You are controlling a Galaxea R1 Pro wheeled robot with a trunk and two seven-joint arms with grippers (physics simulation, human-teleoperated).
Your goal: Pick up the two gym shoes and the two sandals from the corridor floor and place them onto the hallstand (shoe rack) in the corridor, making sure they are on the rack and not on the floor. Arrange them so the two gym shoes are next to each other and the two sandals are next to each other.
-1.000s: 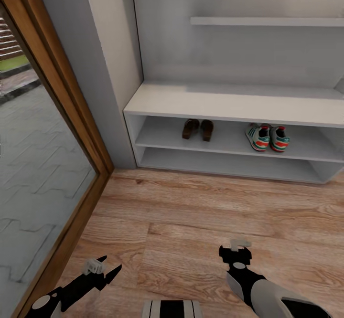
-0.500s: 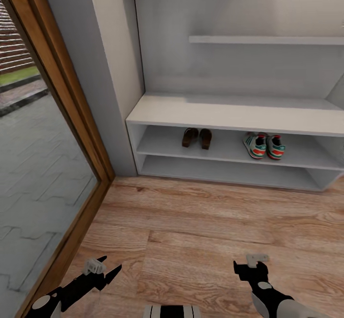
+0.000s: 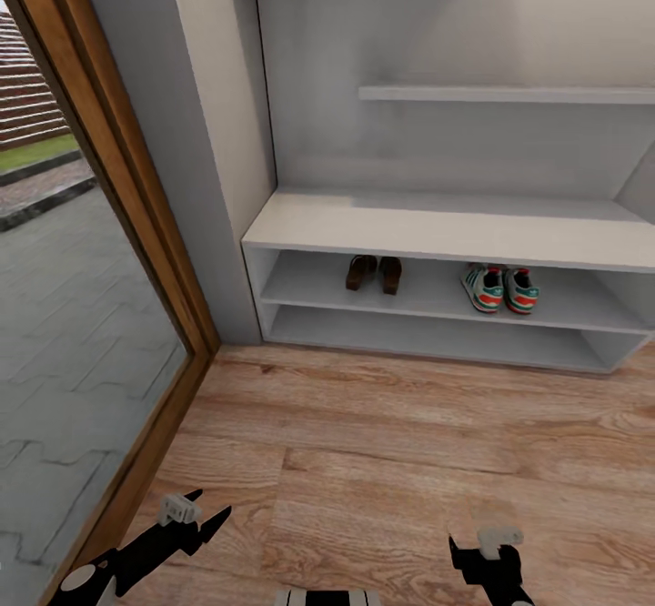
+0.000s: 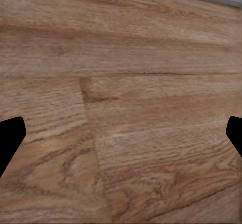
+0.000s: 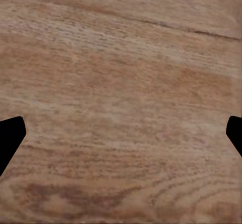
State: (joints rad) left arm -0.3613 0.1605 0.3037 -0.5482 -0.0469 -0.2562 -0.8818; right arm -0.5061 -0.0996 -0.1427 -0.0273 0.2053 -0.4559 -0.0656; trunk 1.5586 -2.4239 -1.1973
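The two sandals (image 3: 374,273) stand side by side on the upper open shelf of the hallstand (image 3: 437,228), towards its left. On the same shelf, further right, the two gym shoes (image 3: 500,288) sit next to each other, heels facing out. My left gripper (image 3: 202,513) hovers open over the corridor floor (image 3: 382,442) at the lower left, empty. My right gripper (image 3: 482,559) is low at the picture's bottom edge, also open and empty. Both wrist views look at bare planks between spread fingertips: left gripper (image 4: 121,138), right gripper (image 5: 121,138).
A wood-framed glass door (image 3: 109,224) runs along the left, with paving outside. A grey wall pillar (image 3: 196,133) stands between door and rack. A narrow upper shelf (image 3: 505,94) hangs above the bench. Wood floor stretches between me and the rack.
The whole head view has shifted: the rack now sits lower and smaller, so the camera moved. My right gripper has drawn back toward the bottom edge. The left gripper has stayed put.
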